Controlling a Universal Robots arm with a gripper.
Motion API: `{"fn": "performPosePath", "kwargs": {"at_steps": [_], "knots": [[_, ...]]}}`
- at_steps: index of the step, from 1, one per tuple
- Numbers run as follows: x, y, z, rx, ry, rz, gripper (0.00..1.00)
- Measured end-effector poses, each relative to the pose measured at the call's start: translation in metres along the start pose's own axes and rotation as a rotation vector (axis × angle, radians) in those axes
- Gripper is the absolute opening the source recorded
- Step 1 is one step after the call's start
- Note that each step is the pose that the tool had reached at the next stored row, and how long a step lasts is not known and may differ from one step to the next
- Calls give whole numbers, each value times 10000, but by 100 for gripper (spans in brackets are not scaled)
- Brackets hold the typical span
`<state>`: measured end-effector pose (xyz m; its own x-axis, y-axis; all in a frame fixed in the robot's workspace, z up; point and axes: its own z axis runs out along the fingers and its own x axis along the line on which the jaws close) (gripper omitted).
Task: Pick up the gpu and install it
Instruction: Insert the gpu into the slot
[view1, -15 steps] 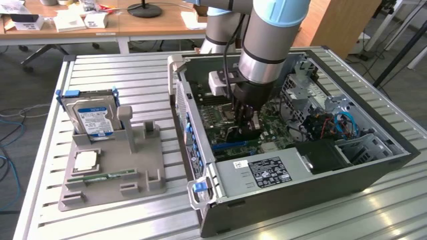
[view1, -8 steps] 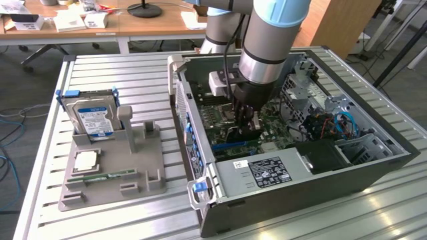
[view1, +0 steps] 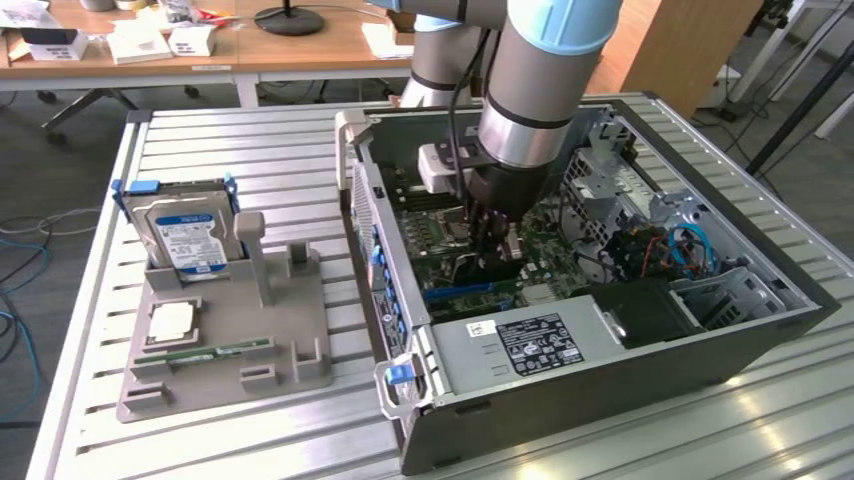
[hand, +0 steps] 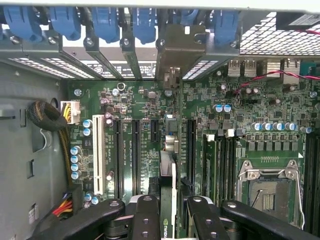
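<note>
Gripper (hand: 172, 212) pinches the gpu (hand: 168, 167) by its upper edge. Card stands edge-on over the motherboard (hand: 135, 100) slots, bracket toward the computer case (view1: 601, 400) rear wall. Likely light, stiff, fragile: grip the board's bare edge, press straight, no twisting.

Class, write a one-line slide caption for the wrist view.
The gripper holds, between its jaws, the thin black gpu card edge-on over the green motherboard.

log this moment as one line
phase: install | gripper: shut on gpu | gpu: on edge at motherboard slots | location: inside pc case
</note>
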<state>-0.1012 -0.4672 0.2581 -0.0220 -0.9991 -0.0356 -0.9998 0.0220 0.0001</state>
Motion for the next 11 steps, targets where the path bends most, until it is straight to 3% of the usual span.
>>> {"fn": "performPosePath", "kwargs": {"at_steps": [11], "knots": [[0, -1, 0, -3, 0, -82, 26]]}}
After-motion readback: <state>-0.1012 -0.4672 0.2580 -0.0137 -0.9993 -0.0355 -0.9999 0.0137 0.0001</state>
